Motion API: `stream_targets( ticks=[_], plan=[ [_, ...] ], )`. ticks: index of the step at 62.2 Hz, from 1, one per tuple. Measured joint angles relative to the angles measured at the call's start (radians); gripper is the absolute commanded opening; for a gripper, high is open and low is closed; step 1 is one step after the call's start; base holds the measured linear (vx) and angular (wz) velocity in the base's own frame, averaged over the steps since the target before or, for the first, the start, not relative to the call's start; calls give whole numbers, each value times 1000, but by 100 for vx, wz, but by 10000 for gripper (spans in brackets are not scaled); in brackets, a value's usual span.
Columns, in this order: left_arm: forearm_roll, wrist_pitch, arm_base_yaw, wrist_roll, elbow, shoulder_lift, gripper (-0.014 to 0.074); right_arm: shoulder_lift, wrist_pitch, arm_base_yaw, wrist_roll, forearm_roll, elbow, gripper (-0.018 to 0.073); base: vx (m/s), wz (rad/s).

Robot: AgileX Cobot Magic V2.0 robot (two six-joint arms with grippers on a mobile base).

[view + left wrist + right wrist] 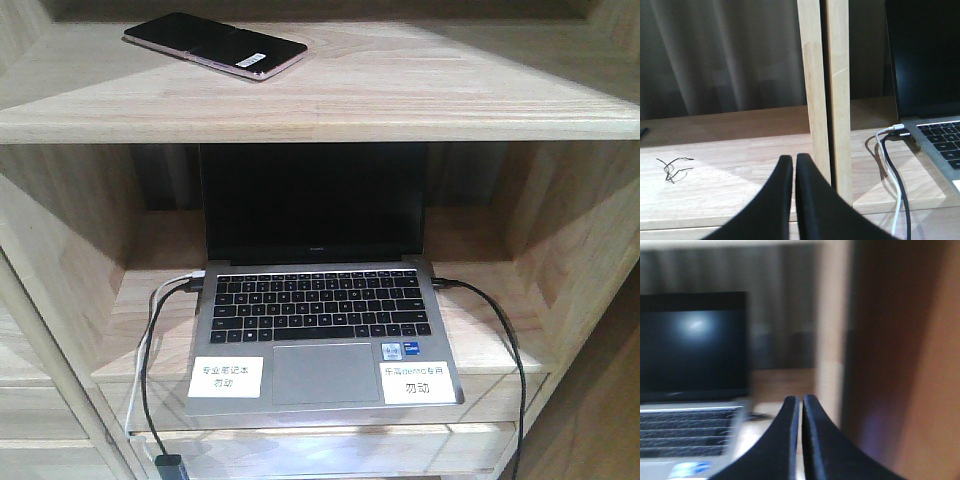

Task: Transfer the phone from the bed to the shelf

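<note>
The black phone (215, 45) with its pinkish edge and white sticker lies flat on the upper board of the wooden shelf (400, 100), at the left. Neither gripper shows in the front view. In the left wrist view my left gripper (793, 159) is shut with nothing in it, low in front of a shelf upright (827, 100). My right gripper (800, 400) is also shut and holds nothing, to the right of the laptop; that view is blurred. The bed is out of view.
A grey laptop (320, 330) stands open on the lower tier, with cables (150, 350) plugged in at both sides and hanging over the front edge. A small tangle of black wire (672, 167) lies on the board left of the upright.
</note>
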Motion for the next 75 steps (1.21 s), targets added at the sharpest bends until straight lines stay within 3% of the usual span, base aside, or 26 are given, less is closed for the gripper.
stream_targets(
  ticks=[21,75],
  plan=[
    [0,0,0,0,0,0,1,-161,-122,-4,-25,27,243,-6,0,0],
    [0,0,0,0,0,0,1,-163,-91,-3,-42,38,249,-6,0,0]
  ],
)
